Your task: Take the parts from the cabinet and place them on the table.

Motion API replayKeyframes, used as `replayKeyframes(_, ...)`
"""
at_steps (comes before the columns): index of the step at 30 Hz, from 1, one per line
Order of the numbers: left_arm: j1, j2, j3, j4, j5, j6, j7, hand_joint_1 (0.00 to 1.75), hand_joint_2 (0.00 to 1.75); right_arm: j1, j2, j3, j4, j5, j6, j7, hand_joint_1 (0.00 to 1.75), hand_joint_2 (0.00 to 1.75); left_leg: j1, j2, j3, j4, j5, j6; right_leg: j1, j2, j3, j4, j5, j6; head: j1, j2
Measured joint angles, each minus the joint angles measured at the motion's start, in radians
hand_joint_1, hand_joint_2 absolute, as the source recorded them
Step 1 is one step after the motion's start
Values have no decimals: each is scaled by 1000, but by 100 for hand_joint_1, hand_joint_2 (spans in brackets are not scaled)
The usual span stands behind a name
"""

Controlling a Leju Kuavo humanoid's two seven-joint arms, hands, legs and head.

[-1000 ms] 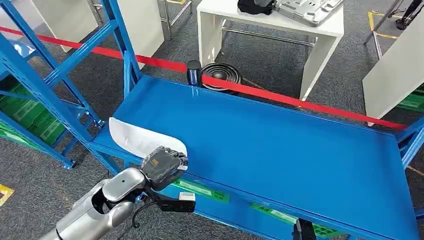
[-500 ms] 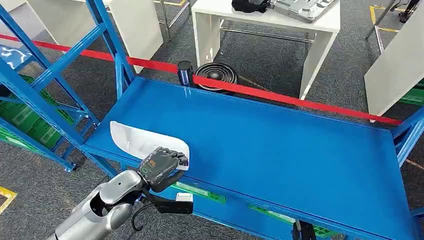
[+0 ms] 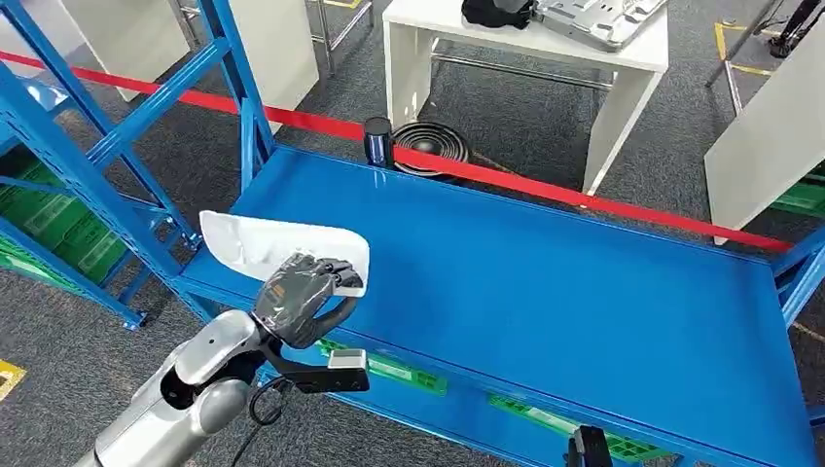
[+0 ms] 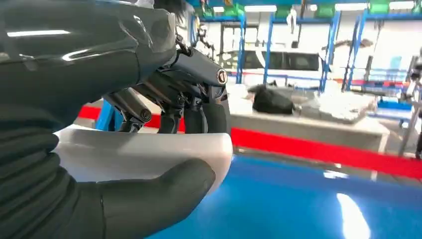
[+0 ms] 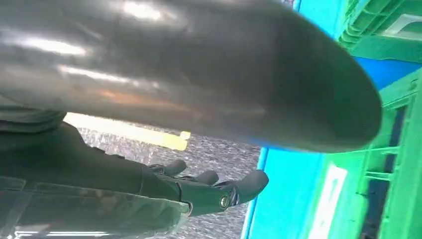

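From the head view, the left hand grips the near edge of a white moulded part, a shallow curved shell with a rounded end, held just above the front left corner of the blue shelf. The dark fingers curl over the rim while the silver forearm comes in from below. Beyond the shelf a red barrier tape runs across, and behind it stands a white table carrying a grey metal tray and a dark bundle; this looks like the place where the part is meant to go.

From the left wrist view, the part sits between the thick thumb under it and the darker fingers pressed down on its upper rim, a pinch across the wall. The shell looks thin, stiff and light, with a smooth glossy face that could slide in the grip; holding it across the rim near one end, as here, leaves the long end free to swing, so a hold nearer the middle would probably be steadier.

From the right wrist view, the right hand hangs beside green crates with its fingers loosely spread and holding nothing.
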Motion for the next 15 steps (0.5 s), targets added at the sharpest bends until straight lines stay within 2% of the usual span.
replayKeyframes(1, -1, 0, 4, -13, -11, 9, 0, 175, 175, 1, 0, -3, 0, 0, 0, -1, 0, 0, 1, -1, 0, 5, -3, -4, -1, -2, 55, -109, 42, 10, 0, 0)
replayKeyframes(2, -4, 0, 9, -31, -33, 13, 2, 175, 175, 1, 0, -9, 0, 2, 0, -4, 0, 0, 1, -1, -1, 13, -7, -10, -2, -7, 106, -205, 72, 14, 0, 0)
replayKeyframes(3, -8, 0, 13, -47, -48, 12, 5, 175, 175, 0, 1, -12, 0, 3, 1, -6, 0, 0, -7, -2, -7, 23, -14, -17, 2, -7, 117, -229, 72, 0, 1, 0)
replayKeyframes(4, -13, 0, 14, -62, -67, 4, 9, 175, 175, 1, 2, -14, 0, 5, 2, -9, 0, 0, -7, -2, -9, 25, -16, -19, 1, -5, 118, -231, 78, -12, -1, 0)
replayKeyframes(6, -17, 1, 20, -89, -93, -20, 13, 175, 175, 4, 5, -18, 0, 9, 6, -11, 0, 0, -5, -1, -10, 23, -13, -23, 7, -4, 116, -229, 78, -22, 0, 0)
replayKeyframes(7, -20, 1, 20, -100, -102, -36, 13, 175, 175, 3, 7, -19, 0, 10, 6, -12, 0, 0, -4, 0, -11, 25, -15, -26, 4, -4, 116, -231, 81, -29, 0, 0)
replayKeyframes(8, -23, 2, 21, -108, -105, -50, 12, 175, 175, 2, 12, -19, 0, 12, 8, -13, 0, 0, 0, 0, -21, 34, -24, -34, -2, -3, 118, -233, 84, -34, 1, 0)
replayKeyframes(9, -29, 3, 21, -118, -109, -65, 6, 175, 175, 1, 12, -22, 0, 13, 8, -13, 0, 0, 1, 0, -34, 72, -53, -41, -3, -3, 119, -233, 82, -38, -3, 0)
replayKeyframes(10, -35, 4, 20, -124, -112, -74, 1, 175, 175, 0, 13, -24, 0, 15, 9, -14, 0, 0, 4, 0, -67, 145, -94, -47, -2, -3, 119, -233, 83, -43, -3, 0)
replayKeyframes(12, -36, 4, 18, -130, -114, -83, -3, 175, 175, -2, 15, -26, 0, 15, 12, -14, 0, 0, 9, 0, -147, 313, -161, -53, -1, -3, 117, -233, 83, -43, -3, 0)
replayKeyframes(13, -36, 5, 18, -130, -116, -89, -6, 175, 175, -2, 16, -27, 0, 16, 13, -14, 0, 0, 10, 0, -169, 358, -168, -53, 0, -3, 116, -232, 83, -43, -3, 0)
replayKeyframes(14, -38, 6, 18, -130, -121, -91, -11, 175, 175, -1, 17, -29, 0, 18, 15, -14, 0, 0, 11, 0, -166, 348, -151, -52, 0, -2, 118, -232, 83, -43, -3, 0)
replayKeyframes(15, -43, 6, 17, -133, -123, -95, -15, 175, 175, -2, 18, -31, 0, 19, 16, -14, 0, 0, 11, 0, -141, 294, -116, -49, 1, 0, 119, -232, 83, -43, -3, 0)
